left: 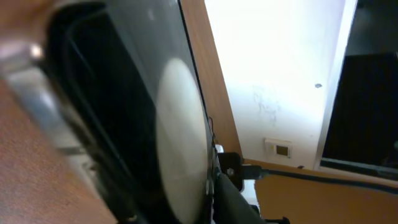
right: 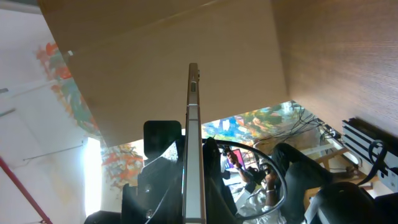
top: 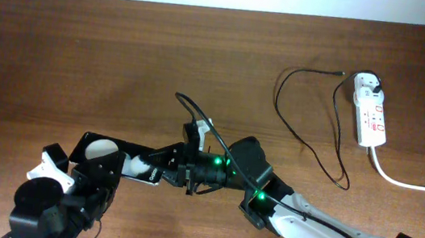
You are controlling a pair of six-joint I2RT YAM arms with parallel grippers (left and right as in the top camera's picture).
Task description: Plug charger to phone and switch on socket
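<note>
The phone (top: 122, 159) is off the table at the front left, its glossy screen showing white spots. My right gripper (top: 188, 169) is shut on its right end. In the right wrist view the phone (right: 193, 143) stands edge-on between my fingers (right: 194, 205). My left gripper (top: 98, 176) is at the phone's lower left edge. The left wrist view is partly filled by the screen (left: 174, 137). The charger (top: 307, 143), a thin black cable, lies looped on the table left of the socket (top: 371, 114), far from both grippers.
The socket's thick white cord (top: 412, 183) runs off to the right edge. A plug (top: 369, 84) sits in the socket's far end. The right arm (top: 306, 220) stretches from the lower right across the front. A white wall edge runs along the back.
</note>
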